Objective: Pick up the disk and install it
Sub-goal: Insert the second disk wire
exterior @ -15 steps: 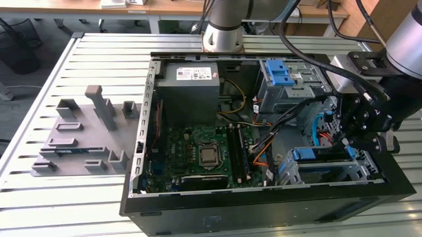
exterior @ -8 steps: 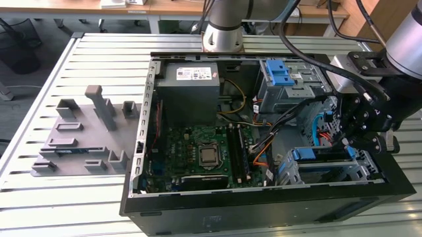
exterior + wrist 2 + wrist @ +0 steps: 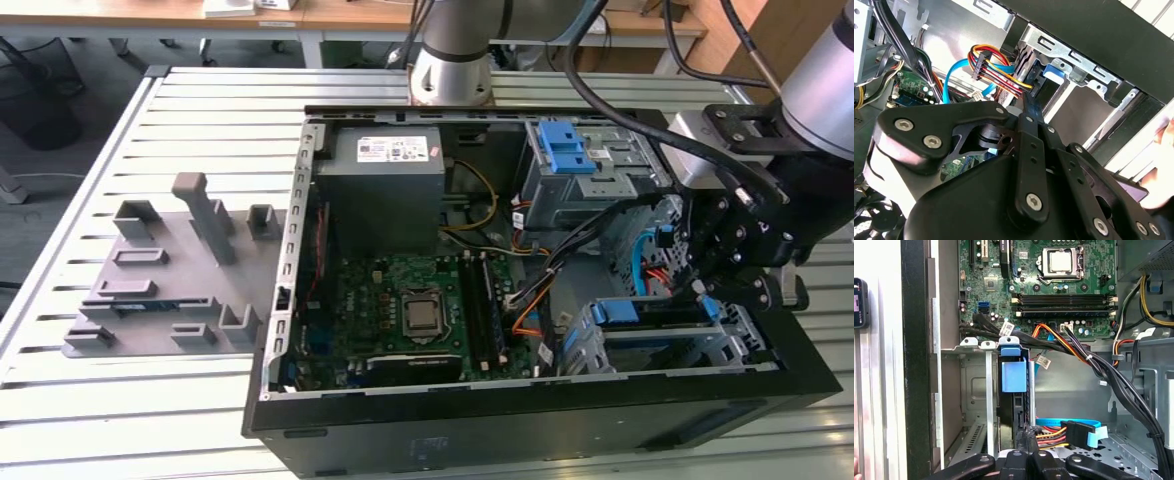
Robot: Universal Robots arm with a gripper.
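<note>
**End effector at the drive cage, disk seated in its slot**

The end effector [image 3: 731, 262] hangs inside the open computer case [image 3: 534, 425], at the exterior view's right, just beside the metal drive cage [image 3: 667, 345]. Its fingers are closed; in the first wrist view its black linkage [image 3: 1029, 462] crowds the edge of the picture, close to the cables at the drive's end.

The disk [image 3: 1014, 390] stands on edge in the drive cage, its blue carrier frame [image 3: 1013, 375] showing between the cage's metal walls. In the second wrist view the blue frame [image 3: 1053, 72] peeks from the cage just past the end effector's tip. A bundle of red, yellow and orange wires with a black plug [image 3: 1074, 430] and a flat blue data cable [image 3: 1094, 432] lie just beside the disk's end.

Beyond the cage sit the green motherboard [image 3: 400, 300] and the grey power supply box [image 3: 387, 165]. Outside the case, on the slatted metal surface [image 3: 134, 400], a grey fixture [image 3: 174, 270] stands at the exterior view's left.
</note>
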